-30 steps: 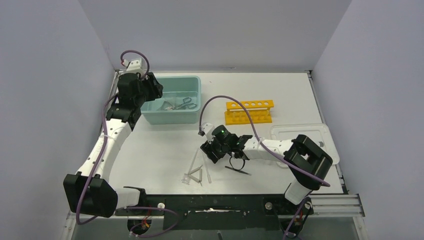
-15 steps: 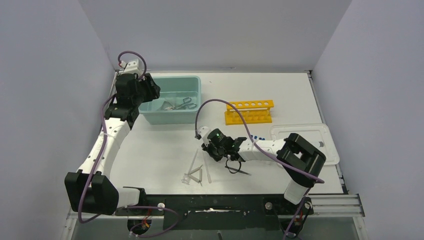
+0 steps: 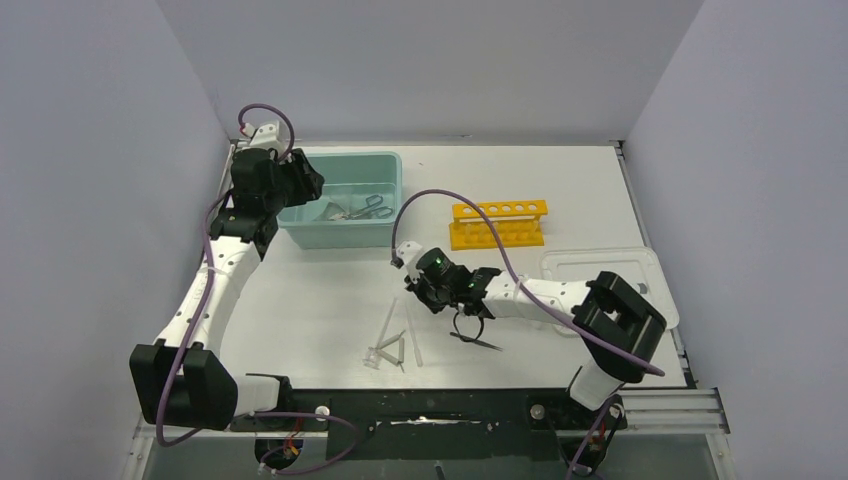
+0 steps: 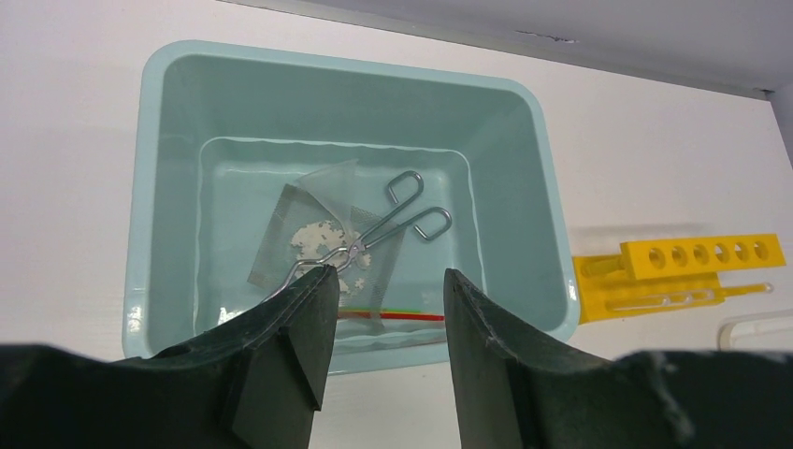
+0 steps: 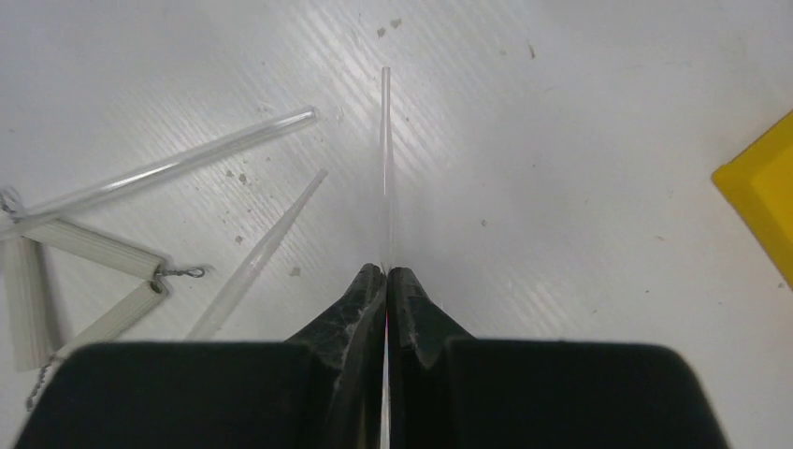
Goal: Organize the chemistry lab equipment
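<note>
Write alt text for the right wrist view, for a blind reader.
The right pincer is shut on a thin clear tube that points away over the white table. Two other tubes and ribbed white pieces lie left of it; a yellow rack corner shows right.

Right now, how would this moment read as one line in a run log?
right hand: shut on thin clear rod | left hand: open, facing teal tub | tub holds: forceps, wire gauze with worn white centre
</note>
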